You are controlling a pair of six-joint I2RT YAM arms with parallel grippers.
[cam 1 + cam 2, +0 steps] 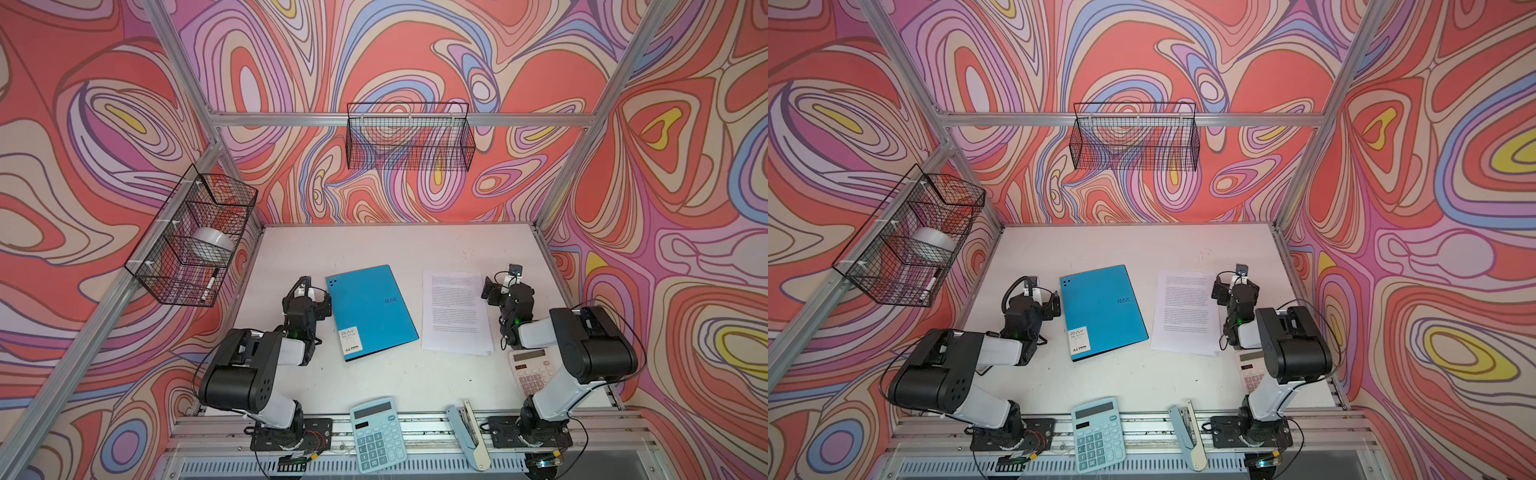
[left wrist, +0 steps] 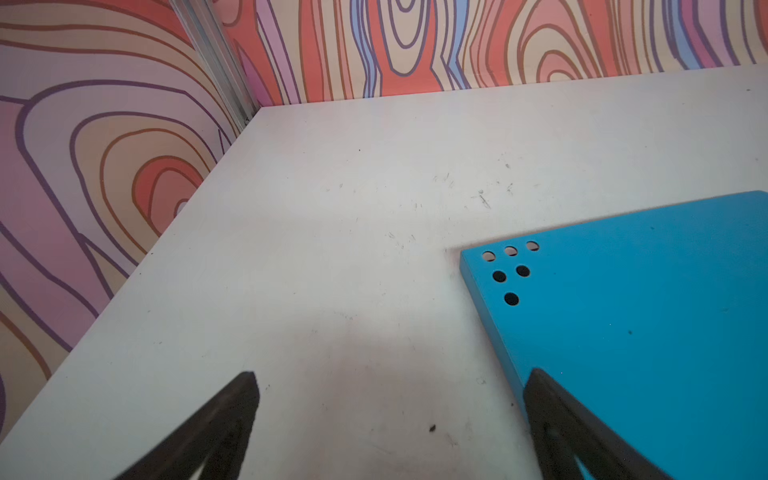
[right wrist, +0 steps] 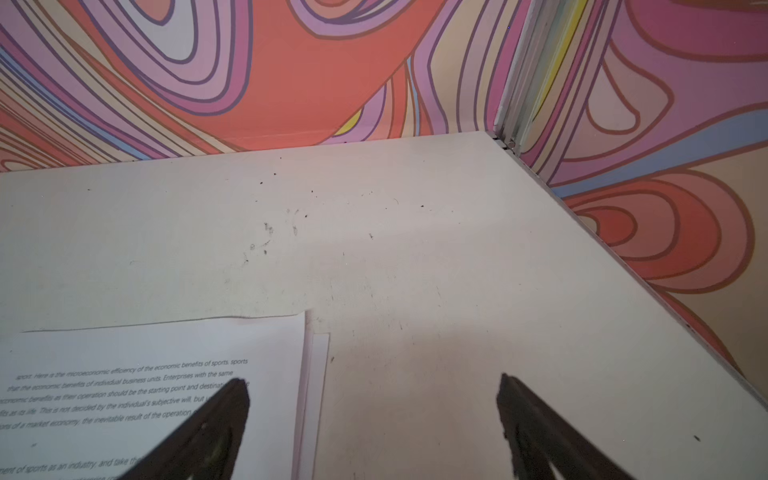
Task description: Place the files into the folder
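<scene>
**Q:** What lies where in both top views?

**A:** Centre of the frame: the folder, shut, blue cover up, flat on the table. Just to its right, across a narrow strip of bare table, are the papers. They form a thin stack, print side up, with lower sheets peeking out along the right edge.

**Q:** And the two tools?

**A:** Left gripper: jaws spread wide, holding nothing, placed at the folder's left edge in the top views. In the left wrist view one finger overlaps that edge (whether it rests on the cover or hangs above it cannot be told from this angle). Right gripper: also spread wide and empty, at the right edge of the papers. One finger is over the printed sheet and the other over bare table.

**Q:** Which step is in hand?

**A:** The first, by the look of it. The cover is not yet lifted and no sheet is inside.

**Q:** What does the next move call for?

**A:** Most likely opening the cover. It lies flush on the table, so a fingertip must slip under its edge without shoving the whole folder sideways. After that the papers must be taken as one stack. They are loose and thin, so a pinch at the edge risks leaving the lower sheets behind.
</scene>
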